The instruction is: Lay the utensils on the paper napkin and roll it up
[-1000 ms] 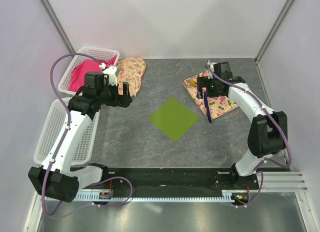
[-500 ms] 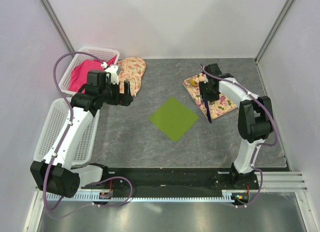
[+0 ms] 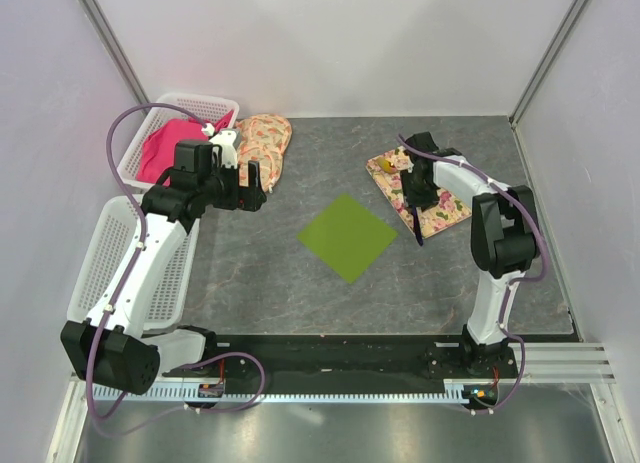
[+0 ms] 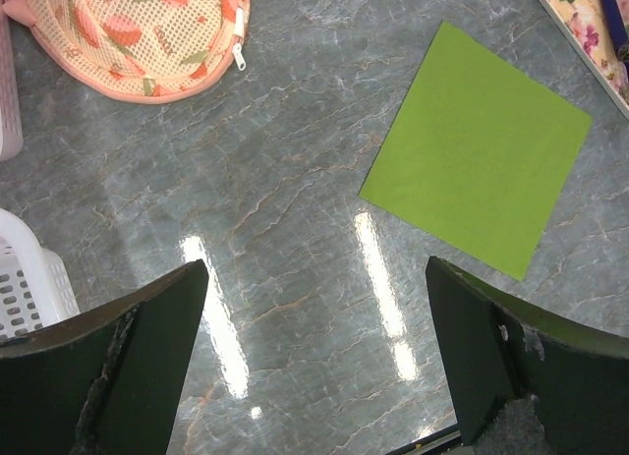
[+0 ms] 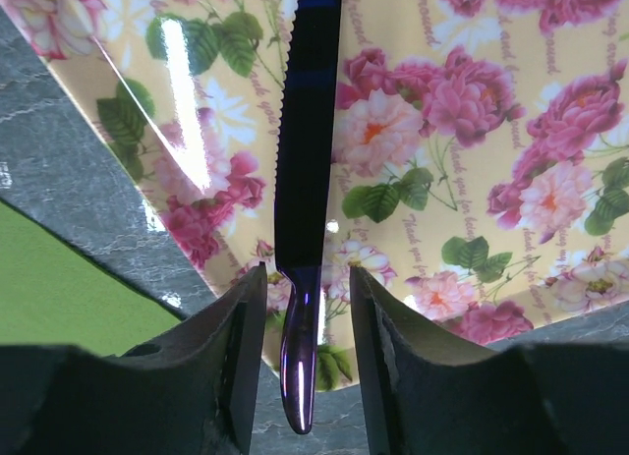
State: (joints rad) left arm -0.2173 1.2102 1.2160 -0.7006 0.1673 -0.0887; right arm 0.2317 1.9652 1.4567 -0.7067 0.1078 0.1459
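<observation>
The dark-blue knife (image 5: 307, 160) lies lengthwise on the floral mat (image 5: 442, 131), glossy, with a toothed edge and a purple-tinted end reaching past the mat's edge over the grey table (image 5: 59, 170). The right claw (image 5: 303, 278) stands narrowly open around that end, one finger on each side with a thin gap showing, so it grips nothing. The green napkin (image 3: 348, 236) lies flat well to the left of the mat, and the left claw (image 4: 316, 268) hangs wide open above bare table beside it, holding nothing.
</observation>
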